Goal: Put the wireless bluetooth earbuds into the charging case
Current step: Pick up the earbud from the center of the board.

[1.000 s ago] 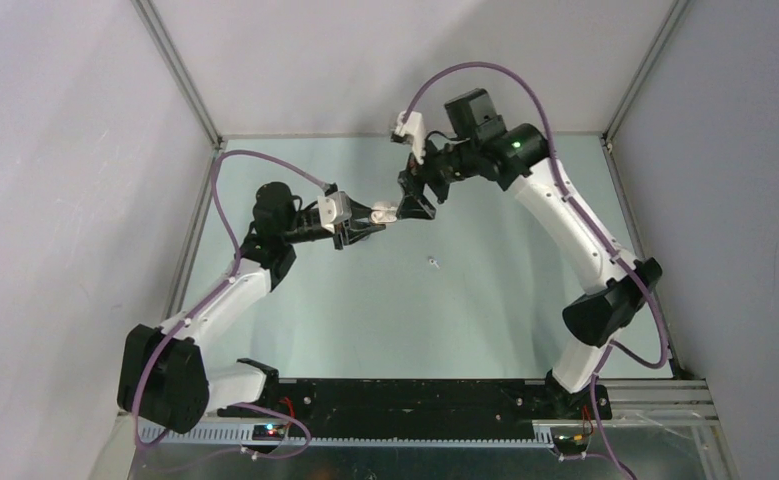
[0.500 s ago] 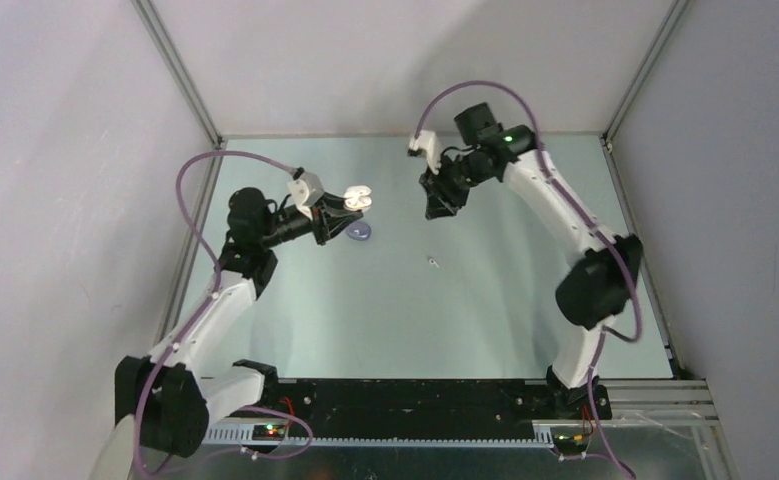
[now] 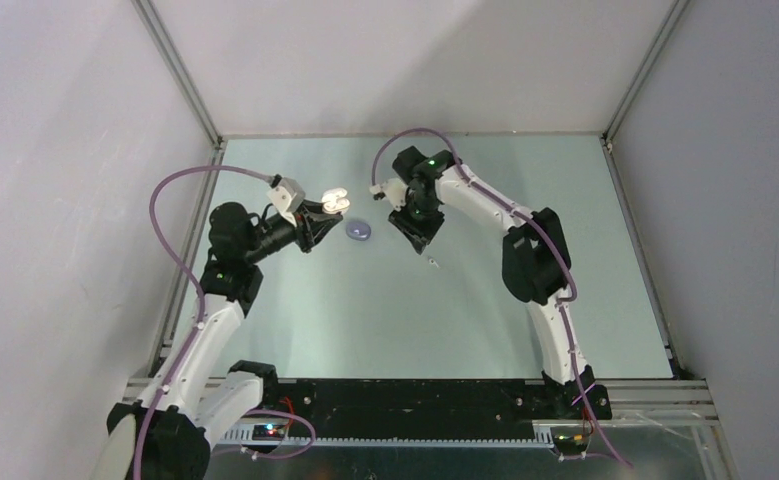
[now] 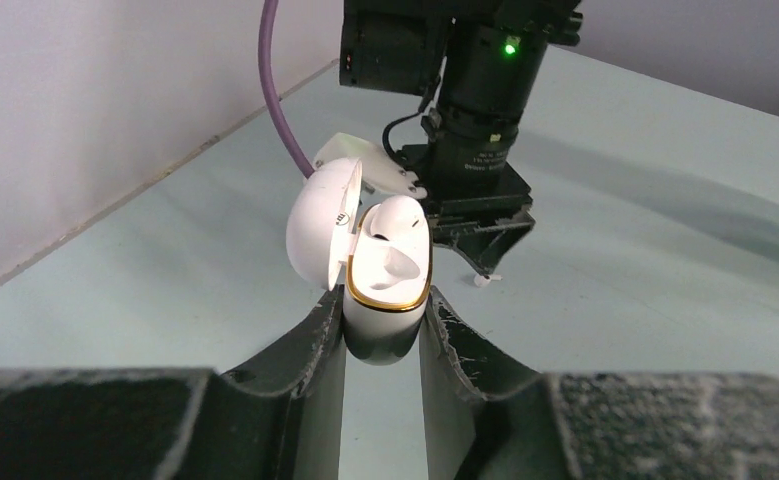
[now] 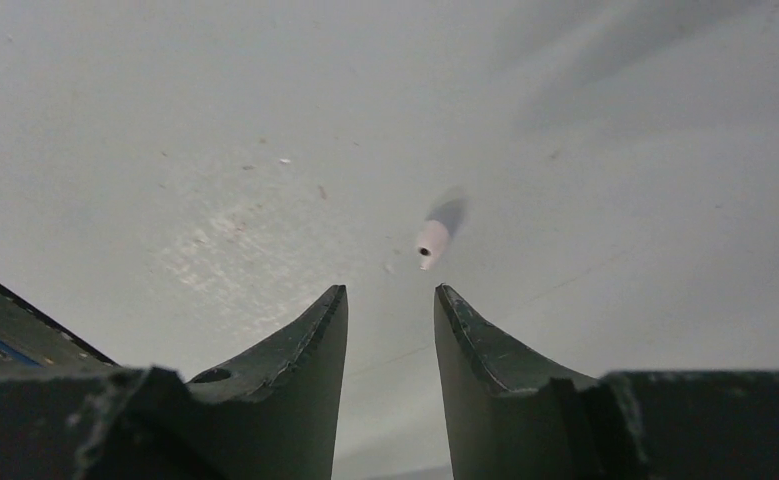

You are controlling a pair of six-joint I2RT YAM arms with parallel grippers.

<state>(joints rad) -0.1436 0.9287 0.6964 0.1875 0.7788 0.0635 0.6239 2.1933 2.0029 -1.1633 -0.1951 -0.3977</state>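
Loose earbud (image 5: 432,240) lies on the table (image 3: 365,320), just ahead of the right gripper (image 5: 390,300), whose fingers stand partly apart with nothing between them. A second, white earbud (image 4: 395,215) sits in the open case (image 4: 390,265), which the left gripper (image 4: 383,305) clamps and appears to hold clear of the table.

Likely hazards: the loose bud is far smaller than a finger, so a descending tip may nudge it aside, or closing may squirt it out. A skewed grip would jam at the socket.

A small purple object (image 3: 359,231) lies near, between the arms. The side walls stand well off, and there is ample bare table toward the near edge.
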